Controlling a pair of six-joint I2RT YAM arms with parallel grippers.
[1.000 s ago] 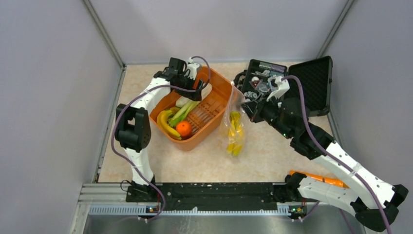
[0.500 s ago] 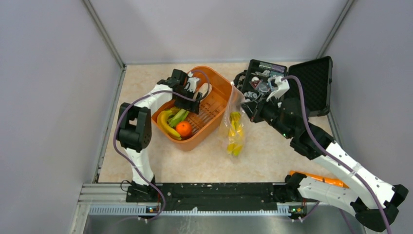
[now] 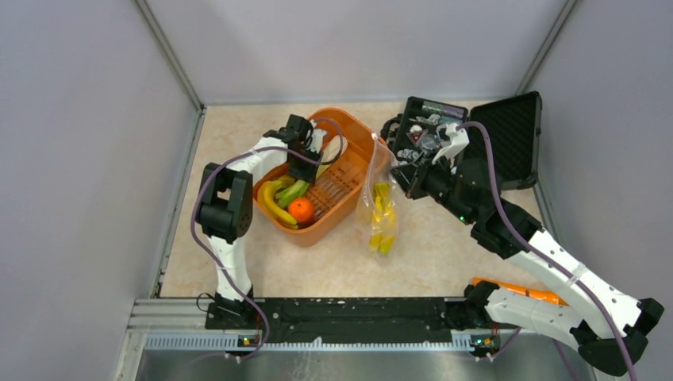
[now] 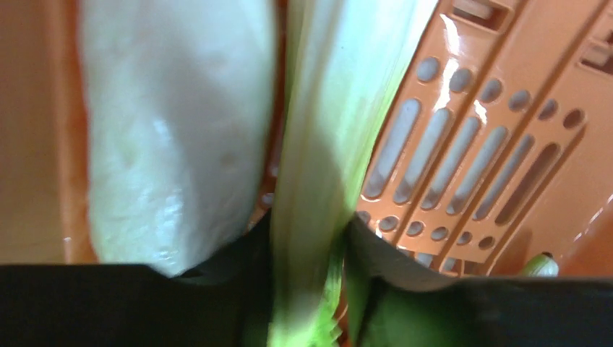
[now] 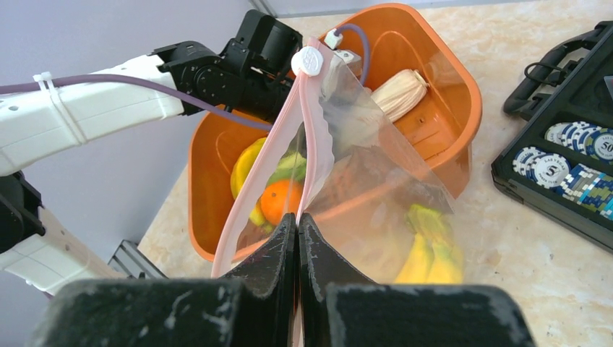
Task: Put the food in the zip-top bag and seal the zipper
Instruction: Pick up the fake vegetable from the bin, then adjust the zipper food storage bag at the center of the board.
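You have one clear bag (image 5: 376,166), one orange basket (image 5: 466,97) and one open black case (image 3: 508,135) on the bench. The basket sits toward the far edge, left of the middle. The case fills the far right corner. The bag hangs between them, with its bottom on the bench.

Your right gripper (image 5: 298,220) is pressed together on the bag's pink zipper (image 5: 253,184). The zipper's single white slider (image 5: 311,61) is at its top end. One bunch of bananas (image 3: 382,214) lies inside the bag.

The basket holds a second banana bunch (image 3: 270,202), one orange (image 3: 299,209) and one white piece (image 4: 173,130). Your left gripper (image 4: 303,246) is down in the basket, pinching a green stalk (image 4: 325,130). The white piece lies just beside that stalk.

The chips (image 5: 578,159) in the case read "50" and "5". An orange object (image 3: 516,290) lies by the near right corner, partly hidden by the right arm.
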